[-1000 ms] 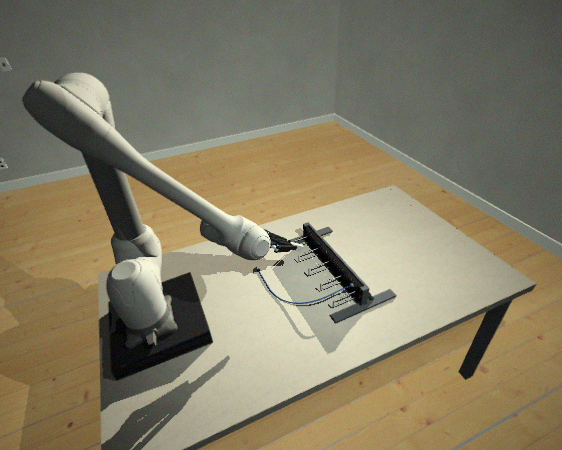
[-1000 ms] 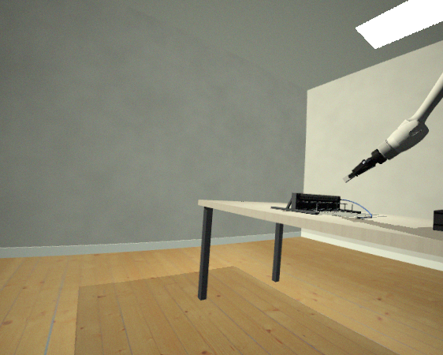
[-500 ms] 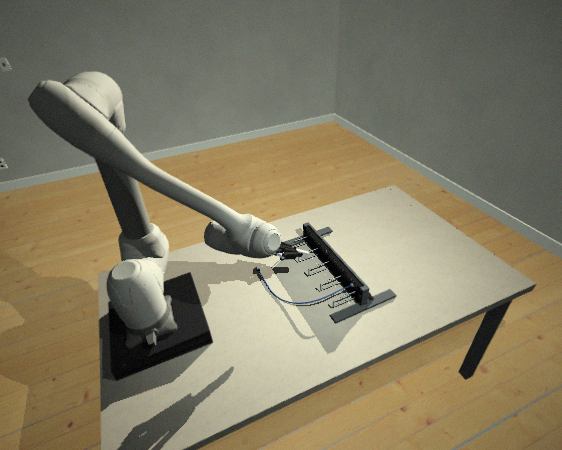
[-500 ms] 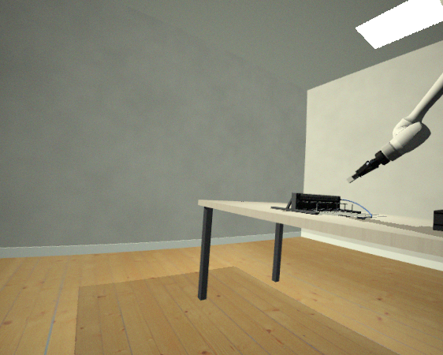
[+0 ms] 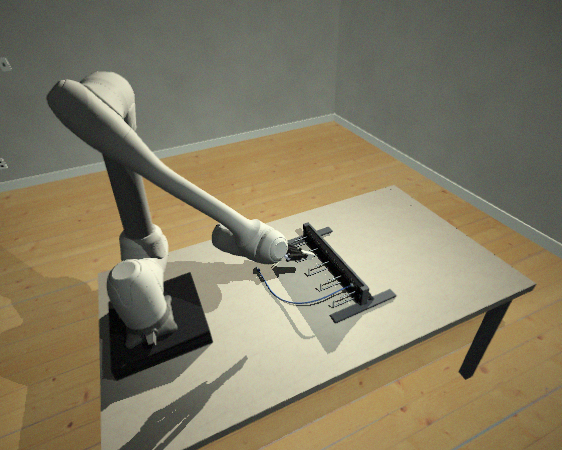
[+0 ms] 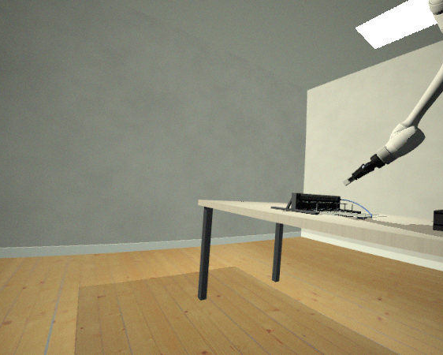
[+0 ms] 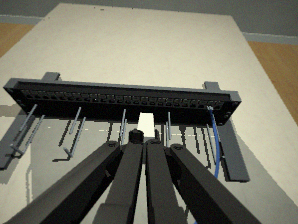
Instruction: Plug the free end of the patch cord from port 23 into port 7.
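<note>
Wrist view: the gripper (image 7: 145, 134) hangs above the rack (image 7: 30, 91), fingers pressed together on nothing. The cord's free end (image 5: 256, 271) lies on the table (image 5: 431, 240), unplugged. Next, I'd guess: open, descend, grasp it.
</note>
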Action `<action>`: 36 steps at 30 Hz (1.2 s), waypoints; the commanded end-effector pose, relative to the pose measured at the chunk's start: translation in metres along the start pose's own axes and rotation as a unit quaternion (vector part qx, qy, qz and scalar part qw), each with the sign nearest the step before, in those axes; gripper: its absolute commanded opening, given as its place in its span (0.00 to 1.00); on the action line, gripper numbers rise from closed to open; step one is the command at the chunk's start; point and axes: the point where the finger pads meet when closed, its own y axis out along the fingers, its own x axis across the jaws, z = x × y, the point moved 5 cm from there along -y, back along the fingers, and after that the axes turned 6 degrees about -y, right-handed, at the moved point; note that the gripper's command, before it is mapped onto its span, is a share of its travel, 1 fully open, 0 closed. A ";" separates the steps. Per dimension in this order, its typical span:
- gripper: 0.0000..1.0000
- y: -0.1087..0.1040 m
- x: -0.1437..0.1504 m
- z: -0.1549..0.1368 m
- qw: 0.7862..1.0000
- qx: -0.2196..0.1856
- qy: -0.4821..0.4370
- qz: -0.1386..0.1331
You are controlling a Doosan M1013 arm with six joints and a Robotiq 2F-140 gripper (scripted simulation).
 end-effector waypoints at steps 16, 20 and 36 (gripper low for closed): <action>0.00 0.110 0.000 0.000 1.000 0.001 0.000 -0.001; 0.00 0.113 0.000 0.000 1.000 0.001 0.000 -0.001; 0.00 0.113 0.000 0.000 1.000 0.001 0.000 -0.001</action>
